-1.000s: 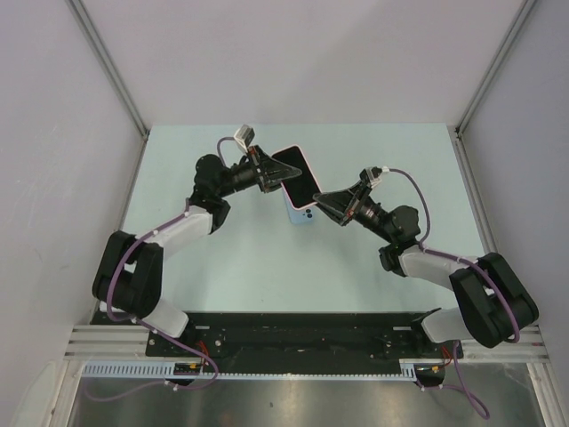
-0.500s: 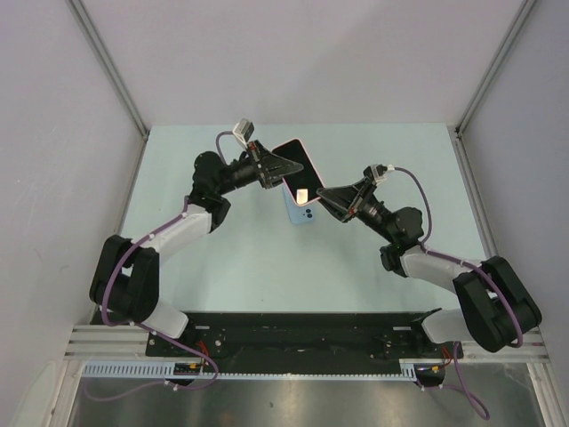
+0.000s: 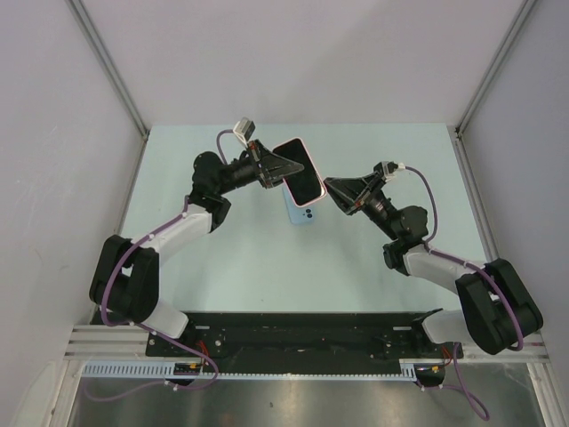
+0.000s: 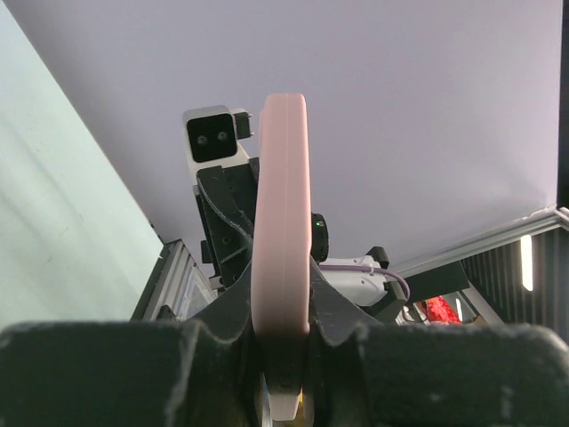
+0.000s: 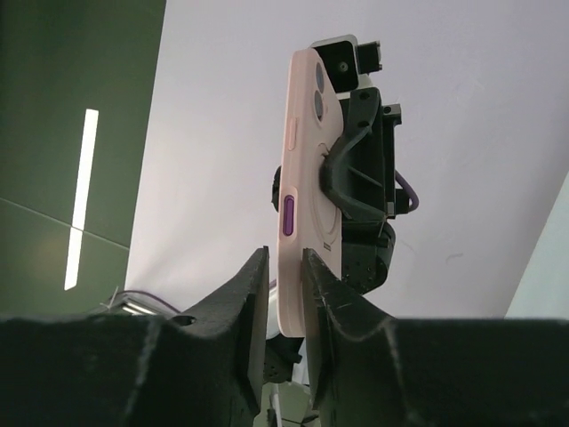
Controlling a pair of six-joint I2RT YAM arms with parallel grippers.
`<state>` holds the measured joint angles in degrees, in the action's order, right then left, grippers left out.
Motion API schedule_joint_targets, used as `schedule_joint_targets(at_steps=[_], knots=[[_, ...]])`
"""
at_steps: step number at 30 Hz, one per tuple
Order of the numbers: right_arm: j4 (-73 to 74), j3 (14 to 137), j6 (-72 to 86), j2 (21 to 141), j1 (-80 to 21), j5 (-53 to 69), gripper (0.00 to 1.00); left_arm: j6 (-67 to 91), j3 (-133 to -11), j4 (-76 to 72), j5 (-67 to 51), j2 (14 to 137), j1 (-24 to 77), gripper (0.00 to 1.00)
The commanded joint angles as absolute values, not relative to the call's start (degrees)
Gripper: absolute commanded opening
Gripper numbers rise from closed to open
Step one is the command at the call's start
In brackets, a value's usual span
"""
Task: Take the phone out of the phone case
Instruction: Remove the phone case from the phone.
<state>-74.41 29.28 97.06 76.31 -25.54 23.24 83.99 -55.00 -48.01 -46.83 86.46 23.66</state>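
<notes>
The phone (image 3: pixel 300 171), black screen up, sits in its pink case and is held in the air over the middle of the table. My left gripper (image 3: pixel 283 169) is shut on the case's left long edge. In the left wrist view the case (image 4: pixel 280 222) stands edge-on between my gripper (image 4: pixel 282 347). My right gripper (image 3: pixel 331 187) hovers just off the phone's right lower edge, jaws a little apart. In the right wrist view the case back (image 5: pixel 307 178), with two lenses and a purple side button, shows between the right gripper (image 5: pixel 284 267), with a gap at the left finger.
A flat light-blue object (image 3: pixel 300 216) lies on the pale green table (image 3: pixel 222 240) under the phone. Grey walls close in on the left, back and right. A black rail (image 3: pixel 293 334) runs along the near edge by the arm bases.
My right gripper has drawn back up and to the right, off the phone's lower corner. The left gripper has tilted the phone slightly and keeps its hold.
</notes>
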Motion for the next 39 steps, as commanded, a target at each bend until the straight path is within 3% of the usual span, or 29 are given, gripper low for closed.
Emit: schedule_joint_targets(at_steps=[1, 3, 6, 9, 11, 15, 23, 26, 27, 39], knots=[[-91.58, 31.38, 97.21, 74.71, -25.75, 21.27, 0.23, 84.02, -58.62, -52.47, -47.20, 84.20, 23.91, 0.00], [-91.58, 31.38, 96.95, 74.71, -26.01, 21.71, 0.28, 83.85, -58.89, -51.77, -47.02, 84.11, 23.82, 0.00], [-91.49, 31.38, 96.07, 74.44, -26.37, 23.11, 0.54, 83.85, -58.97, -51.07, -46.23, 83.94, 23.82, 0.00], [-91.49, 30.76, 95.36, 74.44, -27.07, 23.38, 0.56, 83.94, -59.06, -49.93, -45.09, 83.58, 23.64, 0.00], [-91.49, 30.50, 95.19, 74.44, -27.42, 23.20, 0.54, 84.37, -59.50, -50.01, -44.83, 83.76, 23.56, 0.00], [-91.49, 30.06, 95.10, 74.88, -27.77, 22.24, 0.38, 84.73, -59.77, -50.27, -44.65, 83.76, 23.56, 0.00], [-91.41, 29.36, 95.01, 75.23, -28.21, 22.15, 0.23, 85.43, -59.94, -50.54, -43.77, 83.76, 23.64, 0.00], [-91.49, 29.18, 95.10, 75.32, -28.21, 21.71, 0.10, 85.69, -60.12, -50.71, -43.51, 83.76, 23.55, 0.00], [-91.49, 29.09, 95.79, 75.32, -28.21, 21.45, 0.00, 85.87, -60.12, -50.89, -43.51, 83.85, 23.55, 0.00], [-91.93, 36.11, 105.82, 73.75, -31.90, 10.03, 0.00, 89.56, -63.98, -66.07, -43.86, 82.88, 23.56, 0.00]])
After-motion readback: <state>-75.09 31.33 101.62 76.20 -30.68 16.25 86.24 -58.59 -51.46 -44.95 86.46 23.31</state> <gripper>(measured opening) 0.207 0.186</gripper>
